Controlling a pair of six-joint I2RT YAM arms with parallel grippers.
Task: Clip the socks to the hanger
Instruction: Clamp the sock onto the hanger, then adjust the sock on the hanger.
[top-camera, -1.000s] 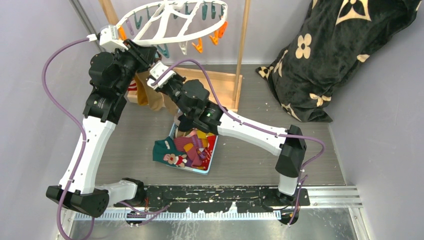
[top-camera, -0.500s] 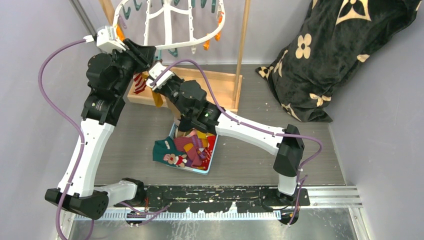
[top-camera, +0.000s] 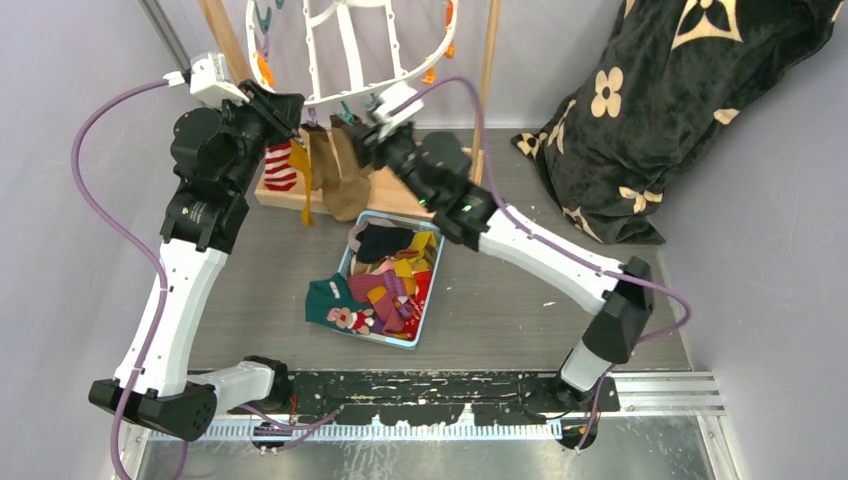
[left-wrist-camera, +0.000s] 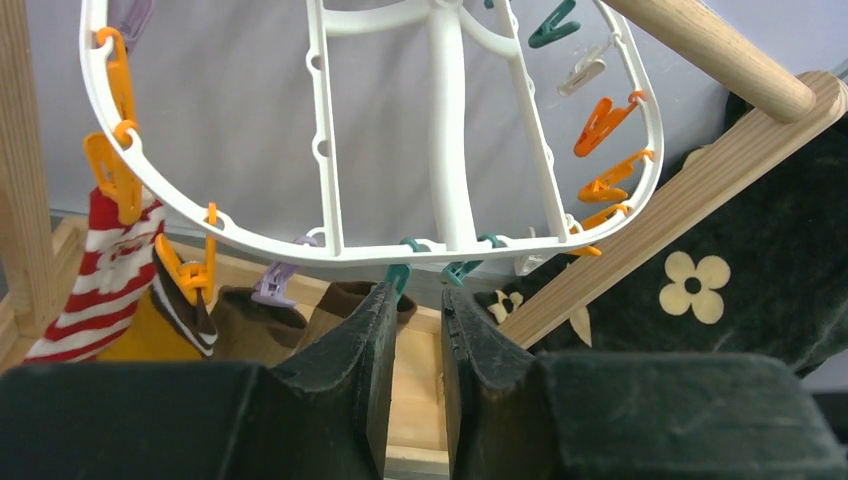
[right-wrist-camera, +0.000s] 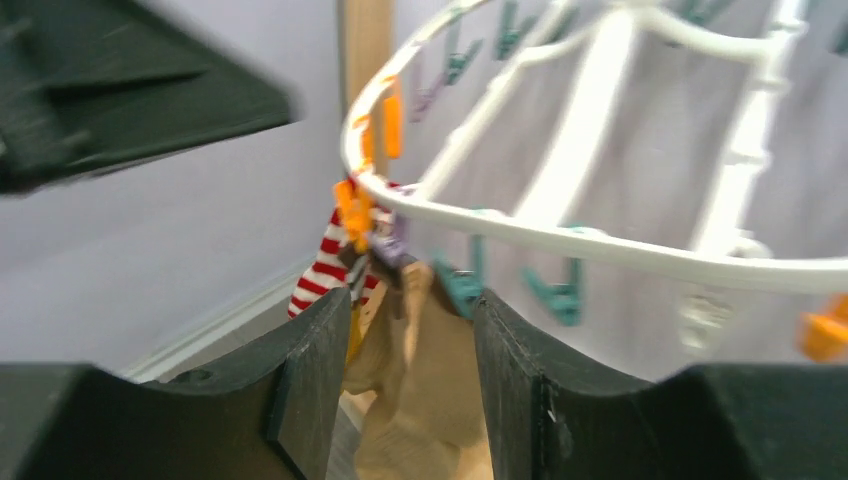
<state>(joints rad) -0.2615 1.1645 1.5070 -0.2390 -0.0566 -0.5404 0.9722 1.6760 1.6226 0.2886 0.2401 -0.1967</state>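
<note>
The white hanger (top-camera: 350, 55) hangs tilted from the wooden stand, with orange and teal clips round its rim. Four socks hang clipped at its near-left rim: a red-white striped one (top-camera: 281, 167), a mustard one (top-camera: 303, 172) and two tan-brown ones (top-camera: 345, 175). My left gripper (top-camera: 298, 108) sits just below the hanger rim (left-wrist-camera: 440, 120). Its jaws stand a narrow gap apart with nothing between them (left-wrist-camera: 418, 300), beside a teal clip (left-wrist-camera: 398, 272). My right gripper (top-camera: 360, 135) is open (right-wrist-camera: 412, 305). A tan-brown sock (right-wrist-camera: 440, 400) hangs free beyond its fingers.
A light blue tray (top-camera: 428, 305) on the table below holds several loose socks. The wooden stand's post (top-camera: 487, 70) and base (top-camera: 440, 160) stand behind the hanger. A black flower-patterned blanket (top-camera: 650, 110) is heaped at the back right. Grey walls close in both sides.
My right gripper has opened, let go of a tan-brown sock and moved right and back. The hanger has swung to a steeper tilt. The sock now hangs from its clip.
</note>
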